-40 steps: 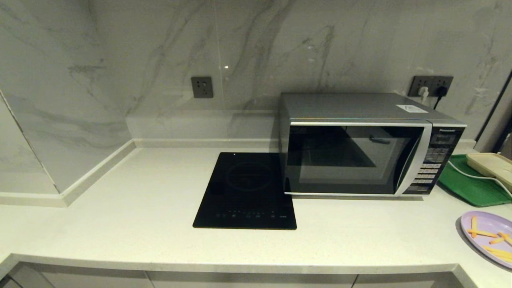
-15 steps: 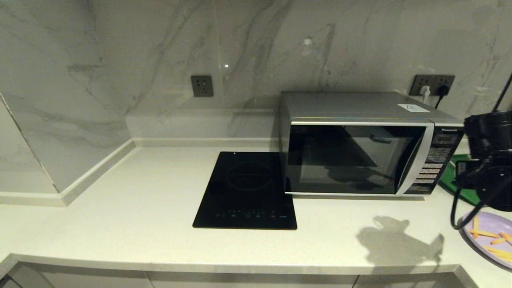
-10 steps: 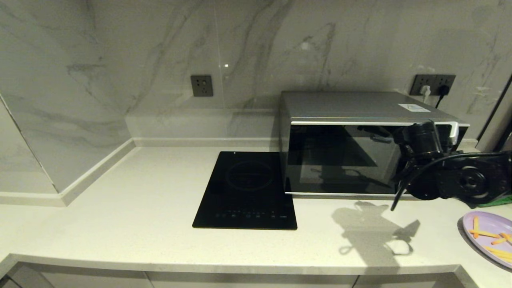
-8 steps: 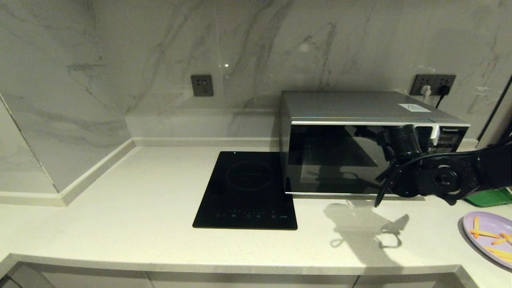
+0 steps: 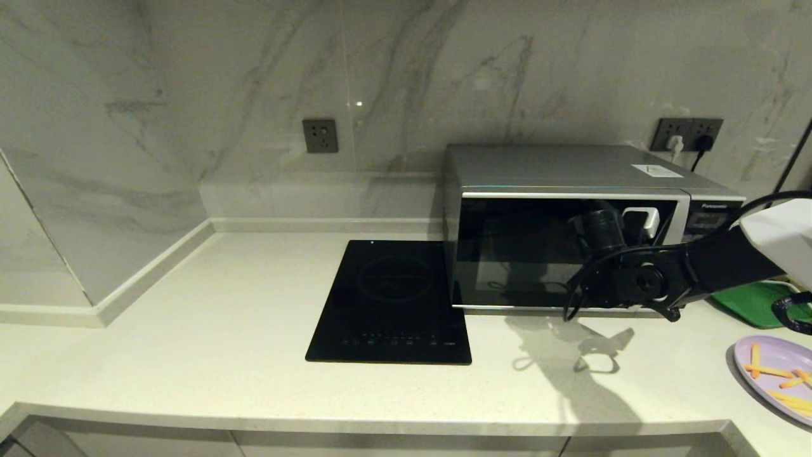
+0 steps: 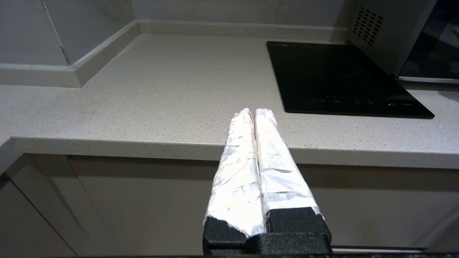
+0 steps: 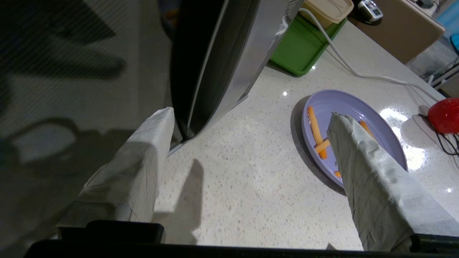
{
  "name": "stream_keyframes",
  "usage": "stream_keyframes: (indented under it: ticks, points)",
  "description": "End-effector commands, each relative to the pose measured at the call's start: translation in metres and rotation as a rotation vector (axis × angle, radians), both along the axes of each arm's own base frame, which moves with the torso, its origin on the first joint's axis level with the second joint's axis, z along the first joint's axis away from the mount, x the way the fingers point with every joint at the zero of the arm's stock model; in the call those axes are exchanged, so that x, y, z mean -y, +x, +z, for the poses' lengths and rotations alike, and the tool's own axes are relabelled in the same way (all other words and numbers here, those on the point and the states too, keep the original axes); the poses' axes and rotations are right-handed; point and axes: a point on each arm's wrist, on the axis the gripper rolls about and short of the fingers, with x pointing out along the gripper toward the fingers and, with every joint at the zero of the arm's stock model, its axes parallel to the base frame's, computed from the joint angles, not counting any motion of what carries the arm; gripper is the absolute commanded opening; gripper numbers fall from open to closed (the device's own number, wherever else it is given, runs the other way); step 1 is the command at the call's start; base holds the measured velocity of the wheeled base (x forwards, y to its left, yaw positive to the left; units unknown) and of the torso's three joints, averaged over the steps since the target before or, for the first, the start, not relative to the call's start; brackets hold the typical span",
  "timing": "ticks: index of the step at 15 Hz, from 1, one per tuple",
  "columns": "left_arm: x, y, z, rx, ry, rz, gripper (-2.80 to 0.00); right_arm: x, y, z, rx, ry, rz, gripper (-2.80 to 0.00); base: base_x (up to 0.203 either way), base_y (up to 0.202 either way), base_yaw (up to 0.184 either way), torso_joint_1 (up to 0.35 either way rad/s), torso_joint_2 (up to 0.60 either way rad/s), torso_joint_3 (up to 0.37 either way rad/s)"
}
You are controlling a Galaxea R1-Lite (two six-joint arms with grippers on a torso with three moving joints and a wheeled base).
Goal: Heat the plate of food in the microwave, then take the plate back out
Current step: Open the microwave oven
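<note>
Two end effectors are on record, only one at work. Nearest the robot, the left end effector (image 6: 254, 118) hangs parked in front of the surface's (image 5: 222, 317) front edge, short of the induction cooktop (image 5: 390, 301), its wrapped fingers pressed together on nothing. The plate of food (image 5: 775, 374) lies on the surface at the robot's far right, near the front edge, a round shallow lavender dish carrying a few thin orange-yellow fries, partly cut off by the head view's border. Further back, the right end effector (image 7: 247, 143) is held in front of the microwave (image 5: 571, 171), fingers spread wide and gripping nothing. The deciding relation: the door's (image 7: 215, 64) free edge, with its curved silver trim running top to bottom, lies close beside one finger (image 7: 143, 157) in the right wrist view, and that finger sits just at the lower corner of the door; whether they touch cannot be told. The door is still shut. The plate lies to the far side of the other finger, well clear of the door. The right arm is plainly the nearer to both door and plate. Judgement: the step in hand is opening the door, and the long vertical edge is what must be caught. Behind, a green tray (image 5: 752, 301) sits right of the microwave.
</note>
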Motion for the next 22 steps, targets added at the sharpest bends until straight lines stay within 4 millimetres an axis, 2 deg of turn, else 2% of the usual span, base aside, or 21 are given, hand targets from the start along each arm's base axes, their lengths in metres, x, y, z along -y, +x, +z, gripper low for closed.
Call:
stream_keyframes:
  ticks: [1,5,9,12,22]
  points:
    - [0.0,0.0,0.0,0.0,-0.001,0.001,-2.8,0.01,0.01,-0.001,0.02,0.003,-0.035,0.0,0.0,0.0,0.0,0.0,0.0,0.0]
    - [0.0,0.0,0.0,0.0,-0.001,0.001,-2.8,0.018,0.016,0.003,0.044,0.009,-0.058,0.0,0.0,0.0,0.0,0.0,0.0,0.0]
    - [0.0,0.0,0.0,0.0,-0.001,0.001,-2.8,0.038,0.028,0.01,0.086,0.016,-0.11,0.0,0.0,0.0,0.0,0.0,0.0,0.0]
    - [0.0,0.0,0.0,0.0,-0.001,0.001,-2.8,0.051,0.029,0.01,0.093,0.019,-0.144,0.0,0.0,0.0,0.0,0.0,0.0,0.0]
    - [0.0,0.0,0.0,0.0,-0.001,0.001,-2.8,0.055,0.021,-0.003,0.077,0.03,-0.16,0.0,0.0,0.0,0.0,0.0,0.0,0.0]
